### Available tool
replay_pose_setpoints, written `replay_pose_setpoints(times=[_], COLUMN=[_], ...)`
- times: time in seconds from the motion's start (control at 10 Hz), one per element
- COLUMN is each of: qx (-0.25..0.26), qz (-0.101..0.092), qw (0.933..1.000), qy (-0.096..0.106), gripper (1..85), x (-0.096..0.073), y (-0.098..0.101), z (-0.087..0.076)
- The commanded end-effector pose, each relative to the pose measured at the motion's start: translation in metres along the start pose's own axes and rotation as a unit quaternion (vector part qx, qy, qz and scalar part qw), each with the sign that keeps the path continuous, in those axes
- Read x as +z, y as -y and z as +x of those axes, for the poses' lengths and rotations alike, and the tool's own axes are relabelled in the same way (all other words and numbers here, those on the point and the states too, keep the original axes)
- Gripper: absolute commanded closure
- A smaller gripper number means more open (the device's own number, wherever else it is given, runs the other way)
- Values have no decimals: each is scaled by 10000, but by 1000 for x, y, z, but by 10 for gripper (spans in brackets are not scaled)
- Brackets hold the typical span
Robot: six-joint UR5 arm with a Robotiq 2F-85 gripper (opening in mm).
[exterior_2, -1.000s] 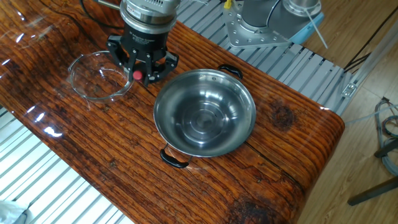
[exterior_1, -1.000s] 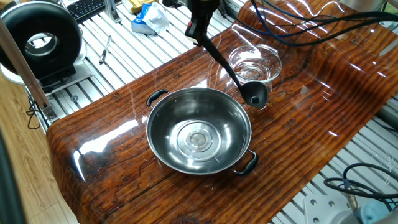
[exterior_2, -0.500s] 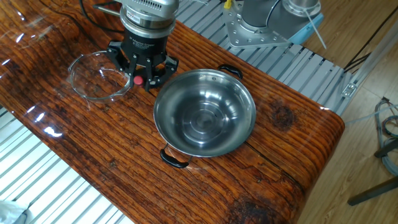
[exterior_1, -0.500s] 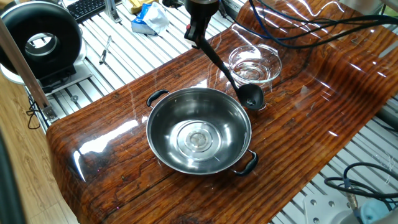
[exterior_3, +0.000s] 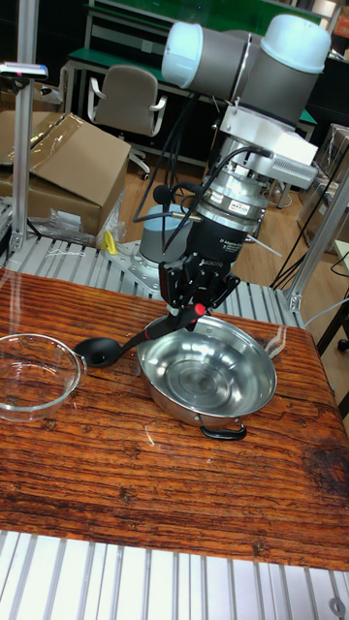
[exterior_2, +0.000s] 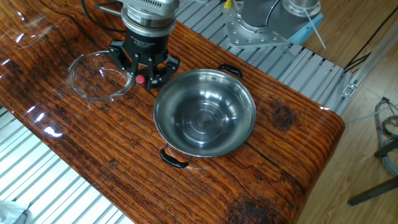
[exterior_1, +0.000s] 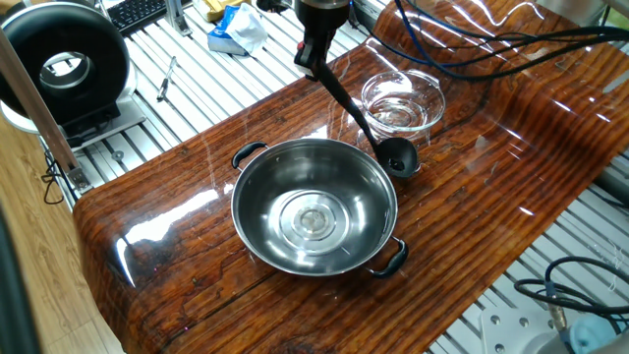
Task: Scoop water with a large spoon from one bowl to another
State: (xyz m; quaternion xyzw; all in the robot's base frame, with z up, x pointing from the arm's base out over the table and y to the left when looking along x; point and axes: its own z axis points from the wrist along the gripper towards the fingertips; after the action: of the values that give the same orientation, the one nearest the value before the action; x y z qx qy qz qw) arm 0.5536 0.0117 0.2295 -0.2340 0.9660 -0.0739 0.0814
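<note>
- The pincer (exterior_3: 194, 312) is clamped tight on the top end of the large spoon (exterior_1: 362, 118), fingers squeezed in on the thin black handle. From the other fixed view you mostly just see the black pincer body (exterior_2: 144, 59) from above, hanging between the two bowls.
- The handle slopes down and away from the pincer, and the round scoop head (exterior_3: 97, 351) sits low over the counter (exterior_1: 491, 197), in the gap between the bowls. Can't tell if it's actually touching the wood, or if there's anything in it.
- The steel bowl (exterior_1: 314, 205) is just beside the scoop head, smack in the middle of the counter, black handles on two sides, rings visible in the base. Whether it has water in it I honestly can't make out.
- The glass bowl (exterior_1: 403, 100) is on the other side of the scoop, close to it. There's a shiny patch of water (exterior_1: 395, 113) in the bottom.
- The black pincer body (exterior_3: 254, 160) blocks the spoon almost completely in the other fixed view.
- Off the counter: black cables (exterior_1: 511, 39) draped across its far end, a blue-and-white bag (exterior_1: 236, 29), a keyboard (exterior_1: 136, 12), a black round device (exterior_1: 64, 64) on the slatted metal bench, plus a cardboard box (exterior_3: 63, 170) and an office chair (exterior_3: 126, 102) behind the robot.
</note>
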Motion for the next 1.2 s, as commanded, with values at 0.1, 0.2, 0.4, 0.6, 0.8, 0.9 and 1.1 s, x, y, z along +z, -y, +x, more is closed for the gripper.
replay_pose_setpoints(times=[0.1,0.2,0.4,0.6,0.8,0.9,1.1], qx=[74,96,122,115,60,23,-12], qz=[-152,-186,-223,-154,-119,-105,-100], qw=[9998,9998,9996,9994,9989,9984,9980], qy=[45,62,106,294,458,547,632], gripper=[847,847,847,847,847,847,847], x=[-1,0,0,4,8,9,12], y=[-4,-5,-7,-3,-1,0,0], z=[9,12,12,4,-6,-11,-16])
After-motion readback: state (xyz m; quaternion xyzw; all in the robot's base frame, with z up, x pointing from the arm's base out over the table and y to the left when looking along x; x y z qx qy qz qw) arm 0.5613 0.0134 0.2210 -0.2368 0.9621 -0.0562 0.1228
